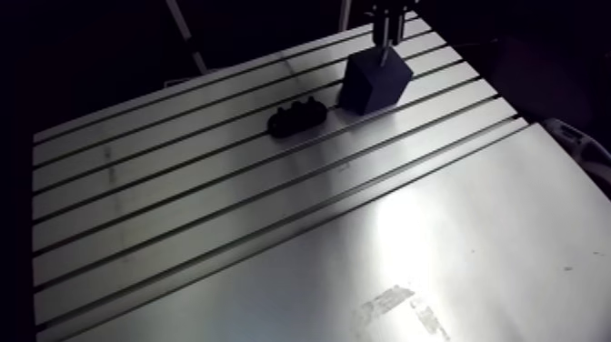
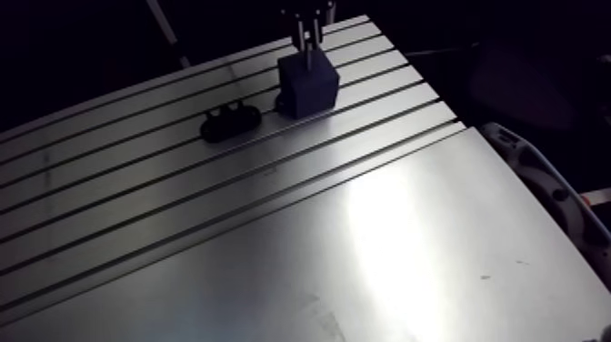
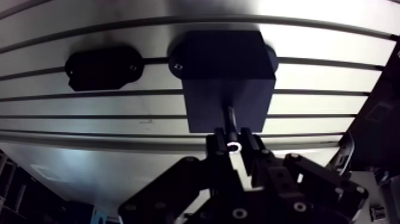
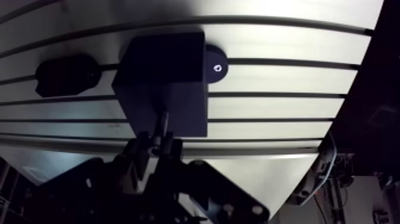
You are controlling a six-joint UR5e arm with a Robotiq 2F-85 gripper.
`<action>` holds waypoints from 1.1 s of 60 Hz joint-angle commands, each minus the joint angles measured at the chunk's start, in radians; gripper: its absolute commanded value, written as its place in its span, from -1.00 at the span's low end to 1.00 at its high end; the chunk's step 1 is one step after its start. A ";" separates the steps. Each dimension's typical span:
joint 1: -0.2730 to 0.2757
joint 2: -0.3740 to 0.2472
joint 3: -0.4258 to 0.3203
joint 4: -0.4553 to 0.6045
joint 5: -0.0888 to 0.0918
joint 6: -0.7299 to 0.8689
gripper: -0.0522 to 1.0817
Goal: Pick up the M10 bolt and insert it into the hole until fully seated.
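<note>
One bolt (image 3: 229, 119) clamped in the gripper (image 3: 234, 146), two fingers (image 3: 247, 145) tight on it | tip right at the face of one dark block (image 3: 226, 65) | one black holder (image 3: 104, 67) just beside the block | one slotted table (image 3: 327, 83)

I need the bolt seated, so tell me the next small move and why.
Probably push the bolt straight on along its axis, grip kept. In the wrist view the gripper is shut on the bolt, whose tip meets the block's near face, but a length of shaft shows between gripper and block, so it does not look seated. The hole itself is hidden.
</note>
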 commanded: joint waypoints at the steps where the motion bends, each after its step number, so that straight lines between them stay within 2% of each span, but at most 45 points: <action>1: -0.001 -0.002 0.002 -0.007 0.000 -0.001 0.80; 2: -0.001 -0.002 0.002 -0.007 0.000 -0.001 0.80; 3: 0.001 -0.002 0.002 -0.007 0.000 -0.001 0.63; 4: 0.001 -0.002 0.002 -0.007 0.000 -0.001 0.63; 5: 0.000 -0.002 0.002 -0.007 0.000 -0.004 0.47; 6: 0.000 -0.002 0.002 -0.007 0.000 -0.004 0.47; 7: -0.001 -0.004 0.004 -0.007 0.000 -0.006 0.23; 8: -0.001 -0.004 0.004 -0.007 0.000 -0.006 0.23; 10: 0.000 -0.004 0.004 -0.007 0.002 -0.009 -0.24; 11: 0.000 -0.004 0.004 -0.007 0.002 -0.009 -0.24; 12: -0.001 -0.004 0.004 -0.007 0.002 -0.009 -0.44; 13: -0.001 -0.004 0.004 -0.007 0.002 -0.009 -0.44; 14: -0.001 -0.004 0.005 -0.007 0.002 -0.009 -0.56; 16: -0.001 -0.005 0.007 -0.009 0.002 -0.011 -0.63; 23: -0.001 -0.008 0.005 -0.009 0.001 -0.014 -0.72; 47: -0.002 -0.011 0.007 -0.009 0.002 -0.023 -0.76; 66: 0.004 -0.084 0.013 0.005 0.008 -0.029 -0.89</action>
